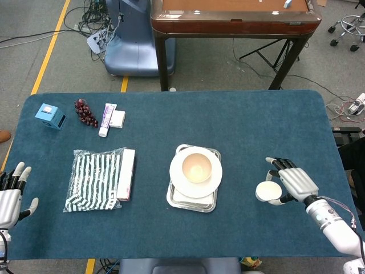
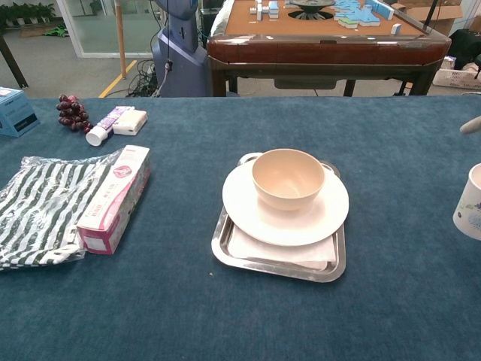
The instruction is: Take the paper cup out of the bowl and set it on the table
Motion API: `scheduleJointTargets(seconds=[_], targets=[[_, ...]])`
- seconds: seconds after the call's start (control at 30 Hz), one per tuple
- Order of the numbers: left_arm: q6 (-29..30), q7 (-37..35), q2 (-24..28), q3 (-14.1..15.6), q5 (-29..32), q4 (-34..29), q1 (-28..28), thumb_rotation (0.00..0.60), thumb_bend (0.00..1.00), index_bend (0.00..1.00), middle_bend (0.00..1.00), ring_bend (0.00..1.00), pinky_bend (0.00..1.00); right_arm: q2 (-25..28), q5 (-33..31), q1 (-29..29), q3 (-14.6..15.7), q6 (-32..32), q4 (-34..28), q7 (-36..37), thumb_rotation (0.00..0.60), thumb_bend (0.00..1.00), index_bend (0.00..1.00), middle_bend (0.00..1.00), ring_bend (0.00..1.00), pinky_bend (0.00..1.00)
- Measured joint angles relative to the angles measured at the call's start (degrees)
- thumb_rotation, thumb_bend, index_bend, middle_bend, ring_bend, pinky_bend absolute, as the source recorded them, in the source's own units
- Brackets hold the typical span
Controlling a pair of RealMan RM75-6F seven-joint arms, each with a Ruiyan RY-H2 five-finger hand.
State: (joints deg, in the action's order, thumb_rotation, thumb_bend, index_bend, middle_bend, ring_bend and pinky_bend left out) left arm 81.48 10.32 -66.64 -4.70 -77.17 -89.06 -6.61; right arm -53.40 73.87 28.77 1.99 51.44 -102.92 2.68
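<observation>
A white paper cup (image 1: 268, 191) sits upright in the grip of my right hand (image 1: 292, 182), well right of the bowl; the chest view shows the cup (image 2: 470, 203) at its right edge, low over the blue cloth, contact with the table unclear. The beige bowl (image 1: 196, 167) is empty and stands on a white plate (image 1: 181, 182) on a metal tray (image 1: 177, 200). In the chest view the bowl (image 2: 288, 177) is at centre. My left hand (image 1: 11, 197) is held above the table's left edge, fingers apart, holding nothing.
A striped bag (image 1: 94, 180) with a pink box (image 1: 126, 174) lies left of the tray. At the far left are a blue box (image 1: 50, 116), grapes (image 1: 85, 112), a tube (image 1: 106, 119) and a small white box (image 1: 118, 119). A brown table (image 1: 234, 17) stands beyond.
</observation>
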Motion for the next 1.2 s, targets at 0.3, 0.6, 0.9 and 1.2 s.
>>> scheduleJointTargets(seconds=[0.3, 0.6, 0.9, 1.2], targets=[[0.3, -0.4, 0.3, -0.1, 0.1, -0.3, 0.2, 0.600, 0.32, 0.00, 0.00, 0.00, 0.00, -4.5, 1.0, 0.0, -0.7, -2.2, 6.9, 3.4, 0.600, 0.14, 0.45, 0.09, 0.00, 0.00], [0.5, -0.9, 0.5, -0.2, 0.1, -0.3, 0.2, 0.600, 0.32, 0.00, 0.00, 0.00, 0.00, -8.6, 1.3, 0.7, -1.4, -4.7, 12.0, 5.1, 0.600, 0.14, 0.45, 0.09, 0.00, 0.00], [0.5, -0.9, 0.3, -0.3, 0.3, 0.0, 0.3, 0.600, 0.32, 0.00, 0.00, 0.00, 0.00, -10.8, 2.7, 0.9, -1.3, -6.1, 15.3, 7.1, 0.600, 0.12, 0.37, 0.06, 0.00, 0.00], [0.4, -1.1, 0.4, -0.5, 0.7, 0.2, 0.3, 0.600, 0.32, 0.00, 0.00, 0.00, 0.00, -9.3, 2.6, 1.1, -0.7, -8.2, 14.0, 7.8, 0.600, 0.07, 0.02, 0.00, 0.00, 0.00]])
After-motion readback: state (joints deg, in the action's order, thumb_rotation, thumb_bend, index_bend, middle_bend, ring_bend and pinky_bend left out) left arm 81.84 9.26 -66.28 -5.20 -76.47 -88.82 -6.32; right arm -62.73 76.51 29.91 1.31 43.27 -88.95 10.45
